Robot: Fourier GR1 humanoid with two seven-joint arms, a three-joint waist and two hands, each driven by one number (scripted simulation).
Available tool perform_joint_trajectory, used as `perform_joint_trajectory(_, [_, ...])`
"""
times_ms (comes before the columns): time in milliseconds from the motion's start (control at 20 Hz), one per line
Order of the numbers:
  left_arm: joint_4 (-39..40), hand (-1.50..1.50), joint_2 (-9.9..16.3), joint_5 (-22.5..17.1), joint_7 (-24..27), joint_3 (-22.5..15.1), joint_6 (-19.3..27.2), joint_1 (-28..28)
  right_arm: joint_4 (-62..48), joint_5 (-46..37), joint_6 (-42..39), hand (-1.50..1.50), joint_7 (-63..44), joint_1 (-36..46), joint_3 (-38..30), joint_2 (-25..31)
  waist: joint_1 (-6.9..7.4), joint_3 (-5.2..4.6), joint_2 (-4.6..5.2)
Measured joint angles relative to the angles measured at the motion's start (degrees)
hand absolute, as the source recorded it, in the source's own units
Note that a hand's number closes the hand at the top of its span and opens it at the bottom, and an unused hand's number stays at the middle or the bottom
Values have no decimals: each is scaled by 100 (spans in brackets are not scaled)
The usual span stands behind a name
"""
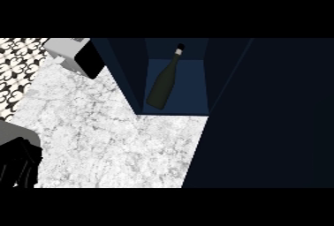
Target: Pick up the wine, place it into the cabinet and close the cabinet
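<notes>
The dark green wine bottle (pixel 163 84) lies inside the open dark blue cabinet (pixel 189 70), on its blue floor, with its black-capped neck toward the top of the view. No hand touches it. The cabinet's door (pixel 274 114) is a wide dark panel that fills the right side of the view and stands open over the counter. My left hand (pixel 16 163) rests at the lower left edge, far from the bottle, with relaxed fingers that hold nothing. My right hand does not show.
A white marble counter (pixel 111 141) spreads out in front of the cabinet. A grey box-shaped appliance with a black face (pixel 73 55) sits at the back left, next to a black-and-white patterned floor (pixel 14 66).
</notes>
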State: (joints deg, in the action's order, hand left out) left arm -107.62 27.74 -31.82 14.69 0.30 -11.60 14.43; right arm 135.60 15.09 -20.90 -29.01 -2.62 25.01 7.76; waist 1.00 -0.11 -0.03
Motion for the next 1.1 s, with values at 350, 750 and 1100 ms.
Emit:
perform_joint_trajectory(350, [80, 150, 9, -61, 30, 187, -257, 76, -667, 195, 1092, 150, -493, 1715, 574, -540, 29, 1, 2])
perform_joint_trajectory(750, [42, 150, -40, -118, -146, 406, -457, 91, -1922, 655, 2842, 150, -295, 3784, 888, -735, 11, 7, 0])
perform_joint_trajectory(1100, [171, 150, -269, 116, -22, 493, -628, 104, -3242, 1294, 3249, 150, 374, 4800, 534, -769, 4, 8, 5])
